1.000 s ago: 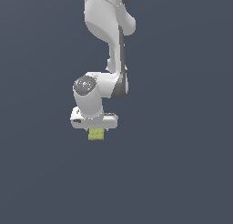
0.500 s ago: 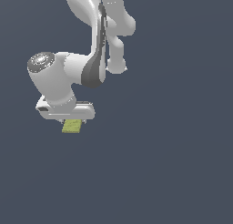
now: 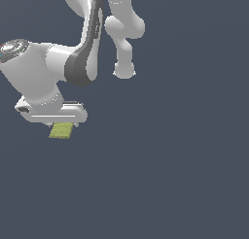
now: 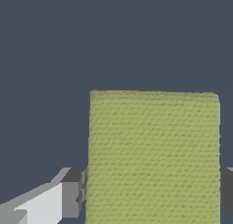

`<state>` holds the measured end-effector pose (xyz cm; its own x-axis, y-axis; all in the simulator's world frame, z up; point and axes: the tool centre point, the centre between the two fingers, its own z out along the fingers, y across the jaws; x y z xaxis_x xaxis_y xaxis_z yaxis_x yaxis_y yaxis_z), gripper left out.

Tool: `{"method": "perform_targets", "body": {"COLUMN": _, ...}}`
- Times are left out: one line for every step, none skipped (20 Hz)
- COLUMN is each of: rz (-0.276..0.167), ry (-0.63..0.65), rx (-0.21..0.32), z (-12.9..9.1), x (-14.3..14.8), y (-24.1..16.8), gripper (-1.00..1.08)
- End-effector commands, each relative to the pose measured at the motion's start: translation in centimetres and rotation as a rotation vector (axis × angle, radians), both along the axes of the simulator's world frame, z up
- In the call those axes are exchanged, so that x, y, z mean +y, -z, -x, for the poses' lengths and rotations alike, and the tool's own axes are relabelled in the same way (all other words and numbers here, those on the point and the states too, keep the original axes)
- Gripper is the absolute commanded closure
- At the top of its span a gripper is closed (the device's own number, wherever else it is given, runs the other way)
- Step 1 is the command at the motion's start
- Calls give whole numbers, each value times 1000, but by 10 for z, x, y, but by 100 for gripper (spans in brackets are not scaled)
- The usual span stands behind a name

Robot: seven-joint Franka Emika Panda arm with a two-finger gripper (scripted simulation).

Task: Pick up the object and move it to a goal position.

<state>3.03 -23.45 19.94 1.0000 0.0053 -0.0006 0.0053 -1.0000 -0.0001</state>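
- Exterior view, arm: you are looking at a white Panda arm (image 3: 92,34) with a dark grey joint band, reaching down from the top of the picture and bending toward the exterior view's left.
- Exterior view, gripper: the white gripper (image 3: 59,126) is sitting at the low end of the arm, its wide flat body lying nearly level near the left edge of this view.
- Exterior view, block: the yellow-green block (image 3: 61,130) is hanging just under the gripper body, touching it, and looking narrower than the body above it.
- Exterior view, backdrop: a plain dark blue-grey background (image 3: 185,165) is filling the rest of the picture; you are seeing no surface under the block here.
- Wrist view, block: the block (image 4: 154,157) is filling much of the picture, showing you a flat rectangular face with a mottled, woven-looking texture.
- Wrist view, fingers: one grey finger pad (image 4: 73,198) is pressing against one side edge of the block, and a second dark pad is showing at the opposite edge.
- Gripper state: the fingers are closing on the block from both sides, gripping it, spread only as far as its width.
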Motion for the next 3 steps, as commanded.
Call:
{"method": "perform_targets", "body": {"rz": 0, "ry": -2, "rx": -1, "z": -1, "x": -3, "y": -3, "gripper": 108}}
{"method": "perform_targets", "body": {"rz": 0, "ry": -2, "rx": -1, "z": -2, "x": -3, "y": -3, "gripper": 108}}
{"method": "perform_targets", "body": {"rz": 0, "ry": -2, "rx": -1, "z": -2, "x": -3, "y": -3, "gripper": 108}}
